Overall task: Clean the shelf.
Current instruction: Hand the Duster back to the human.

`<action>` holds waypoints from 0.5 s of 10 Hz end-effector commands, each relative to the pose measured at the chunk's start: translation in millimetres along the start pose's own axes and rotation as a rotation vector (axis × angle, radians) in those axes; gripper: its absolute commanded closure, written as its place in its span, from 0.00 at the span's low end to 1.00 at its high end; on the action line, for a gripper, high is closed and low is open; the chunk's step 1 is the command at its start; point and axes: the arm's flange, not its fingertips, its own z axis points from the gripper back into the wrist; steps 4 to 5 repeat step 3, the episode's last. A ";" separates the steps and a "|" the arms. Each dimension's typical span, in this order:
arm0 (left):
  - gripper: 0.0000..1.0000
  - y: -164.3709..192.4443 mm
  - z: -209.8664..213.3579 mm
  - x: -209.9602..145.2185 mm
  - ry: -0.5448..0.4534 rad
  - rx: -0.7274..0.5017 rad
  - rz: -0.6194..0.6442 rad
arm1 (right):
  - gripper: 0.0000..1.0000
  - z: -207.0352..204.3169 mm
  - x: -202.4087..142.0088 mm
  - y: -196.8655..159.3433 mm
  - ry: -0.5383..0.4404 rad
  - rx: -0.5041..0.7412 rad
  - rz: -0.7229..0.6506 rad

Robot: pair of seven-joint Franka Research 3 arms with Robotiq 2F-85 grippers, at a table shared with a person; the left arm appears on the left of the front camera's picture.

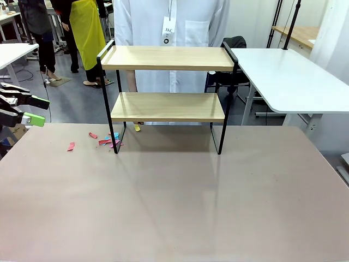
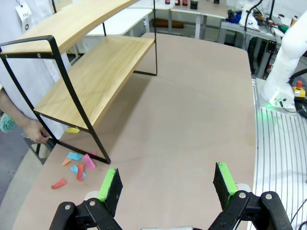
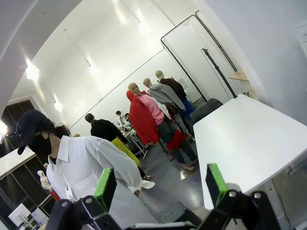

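Two wooden boards in a thin black frame, that's the shelf, standing at the far side of the pale brown table, both boards bare. Scraps of pink, red and blue paper lie on the table at its left front foot, and one yellow scrap sits just behind. A person in a white coat stands right behind the shelf, wearing a badge whose print is too small to read. White tables flank the scene, grey floor beyond. Left gripper hangs at the table's left edge, jaws spread wide, nothing between them. Right gripper points up toward the room, jaws likewise spread and empty.
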 end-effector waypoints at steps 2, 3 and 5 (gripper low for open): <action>0.00 1.3 -1.1 1.3 -0.031 -0.001 -0.004 | 0.00 3.1 -1.5 2.0 0.001 0.001 0.008; 0.00 1.3 -1.1 1.3 -0.031 -0.001 -0.004 | 0.00 3.1 -1.5 2.0 0.001 0.001 0.008; 0.00 1.3 -1.1 1.3 -0.031 -0.001 -0.004 | 0.00 3.1 -1.5 2.0 0.001 0.001 0.008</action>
